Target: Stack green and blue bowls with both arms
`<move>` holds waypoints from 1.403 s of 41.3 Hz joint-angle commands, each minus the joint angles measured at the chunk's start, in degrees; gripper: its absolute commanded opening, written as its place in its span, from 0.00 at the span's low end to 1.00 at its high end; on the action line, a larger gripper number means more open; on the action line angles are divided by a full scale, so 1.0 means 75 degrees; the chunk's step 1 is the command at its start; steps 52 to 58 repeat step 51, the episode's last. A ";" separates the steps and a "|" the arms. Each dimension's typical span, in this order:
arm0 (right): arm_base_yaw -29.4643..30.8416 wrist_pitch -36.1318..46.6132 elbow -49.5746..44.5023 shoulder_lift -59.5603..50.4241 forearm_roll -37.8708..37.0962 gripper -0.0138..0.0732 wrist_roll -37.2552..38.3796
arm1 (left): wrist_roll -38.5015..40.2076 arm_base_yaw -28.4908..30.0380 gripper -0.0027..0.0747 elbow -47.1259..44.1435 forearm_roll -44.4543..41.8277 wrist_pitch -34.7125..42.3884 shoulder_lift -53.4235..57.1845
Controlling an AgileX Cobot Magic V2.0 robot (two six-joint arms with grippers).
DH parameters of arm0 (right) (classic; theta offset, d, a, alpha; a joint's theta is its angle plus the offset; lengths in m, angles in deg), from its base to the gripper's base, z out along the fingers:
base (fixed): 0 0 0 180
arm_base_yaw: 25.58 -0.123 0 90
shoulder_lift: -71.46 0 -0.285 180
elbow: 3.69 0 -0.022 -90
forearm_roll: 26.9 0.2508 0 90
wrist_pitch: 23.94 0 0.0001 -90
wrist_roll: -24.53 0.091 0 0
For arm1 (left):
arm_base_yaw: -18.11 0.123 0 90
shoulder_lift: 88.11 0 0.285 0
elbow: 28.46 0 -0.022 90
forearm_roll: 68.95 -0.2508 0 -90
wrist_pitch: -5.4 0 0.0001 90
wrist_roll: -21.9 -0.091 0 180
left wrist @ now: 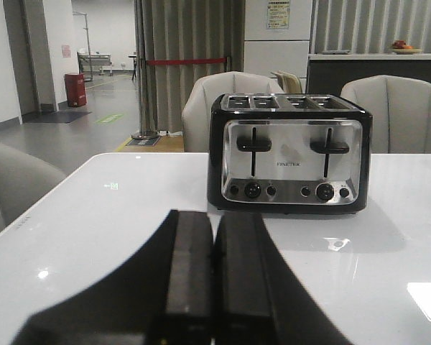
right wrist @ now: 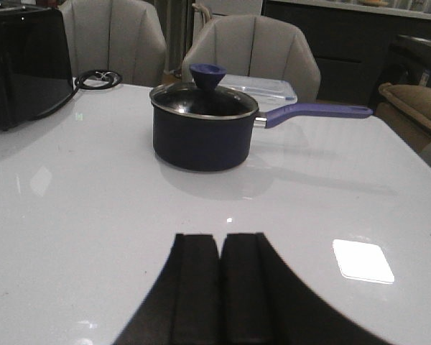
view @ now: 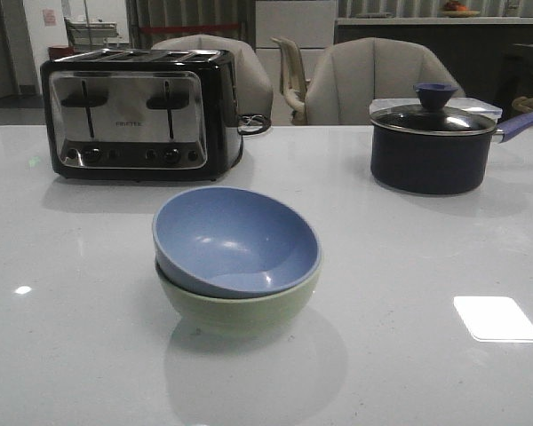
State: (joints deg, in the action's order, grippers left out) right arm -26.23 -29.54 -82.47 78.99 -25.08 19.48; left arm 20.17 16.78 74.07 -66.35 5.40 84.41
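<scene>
The dusty blue bowl (view: pixel 235 240) sits tilted inside the pale green bowl (view: pixel 240 306) at the middle of the white table in the front view. Neither arm shows in the front view. My left gripper (left wrist: pixel 213 219) is shut and empty, low over the table and facing the toaster. My right gripper (right wrist: pixel 220 241) is shut and empty, low over the table and facing the saucepan. The bowls do not show in either wrist view.
A black and chrome toaster (view: pixel 138 111) stands at the back left; it also shows in the left wrist view (left wrist: pixel 291 152). A dark navy lidded saucepan (view: pixel 431 142) stands at the back right, its handle to the right; it also shows in the right wrist view (right wrist: pixel 201 126). Chairs stand behind the table.
</scene>
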 commanded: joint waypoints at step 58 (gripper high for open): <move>0.0117 0.0789 0.0004 -0.0198 -0.0114 0.20 0.0738 | 0.0088 0.0003 0.16 -0.0160 -0.0008 0.0622 0.0153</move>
